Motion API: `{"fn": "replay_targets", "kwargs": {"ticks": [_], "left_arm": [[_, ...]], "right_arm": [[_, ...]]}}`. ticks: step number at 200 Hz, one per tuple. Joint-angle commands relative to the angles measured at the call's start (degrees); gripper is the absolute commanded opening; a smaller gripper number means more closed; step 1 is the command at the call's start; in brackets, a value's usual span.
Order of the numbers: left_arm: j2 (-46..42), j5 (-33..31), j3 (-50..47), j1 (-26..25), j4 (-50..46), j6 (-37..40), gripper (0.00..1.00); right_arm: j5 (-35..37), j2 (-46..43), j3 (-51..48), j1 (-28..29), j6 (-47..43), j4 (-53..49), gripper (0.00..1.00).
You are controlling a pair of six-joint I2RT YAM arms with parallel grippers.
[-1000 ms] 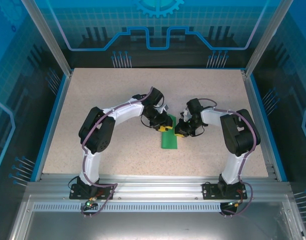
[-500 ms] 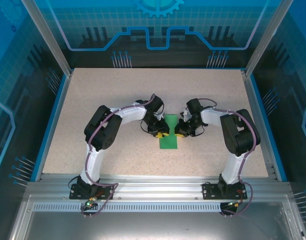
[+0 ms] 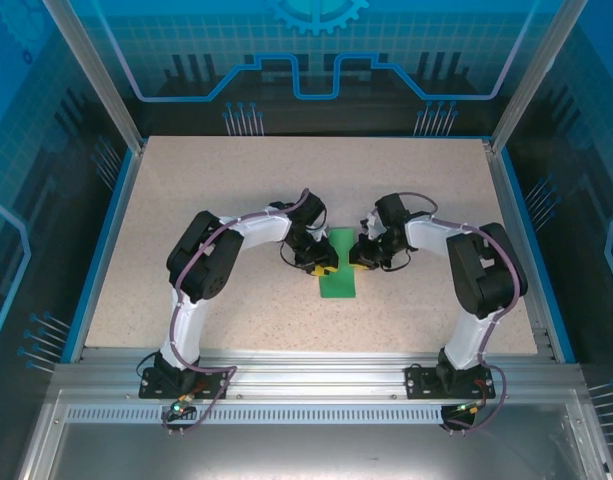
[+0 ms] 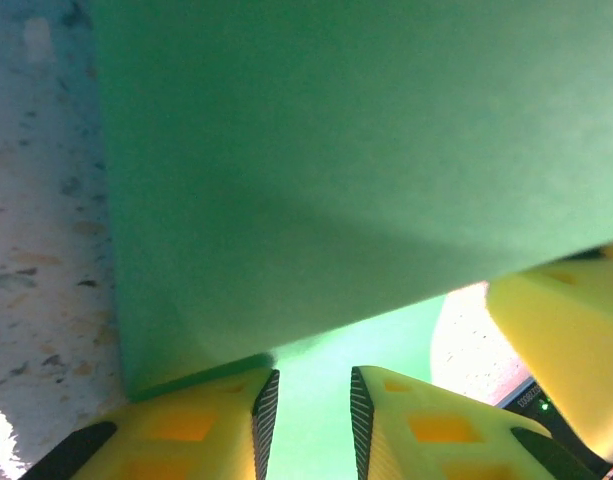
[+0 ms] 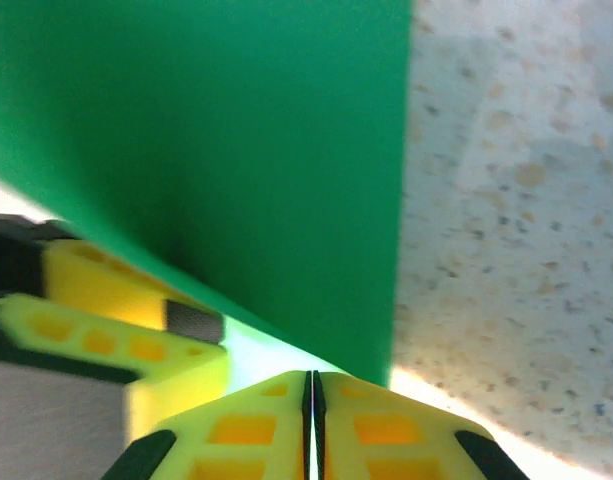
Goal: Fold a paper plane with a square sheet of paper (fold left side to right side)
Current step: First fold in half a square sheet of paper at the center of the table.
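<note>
Left gripper (image 3: 324, 266) has slid toward 7 o'clock at the square sheet of paper (image 3: 338, 285), jaws narrowly parted; right gripper (image 3: 357, 262), at its 2 o'clock edge, is pressed shut.

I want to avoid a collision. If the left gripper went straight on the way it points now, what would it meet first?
Probably the green paper, directly ahead of the left gripper; depth is unclear.
</note>
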Motion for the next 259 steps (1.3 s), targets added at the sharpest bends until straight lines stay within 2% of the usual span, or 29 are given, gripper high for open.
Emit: {"fn": "replay_targets", "kwargs": {"ticks": [1,60,134,259], "left_arm": [[1.54,-3.56,-2.78,-0.04,-2.98,0.47,0.32],[1.75,-3.67,-2.61,-0.35,-2.80,0.45,0.32],[-0.37,-3.38,-3.72,-0.73,-2.74,2.26,0.35],[-8.03,0.64,-13.33,-4.35,5.27,5.82,0.38]], "right_arm": [[-2.42,-1.49,1.34,1.19,1.43,2.54,0.12],[-0.68,4.73,5.93,3.13,3.27,4.23,0.12],[5.54,10.18,7.02,3.43,3.56,-1.01,0.12],[7.57,11.81,6.40,3.49,5.35,-4.63,0.11]]}}
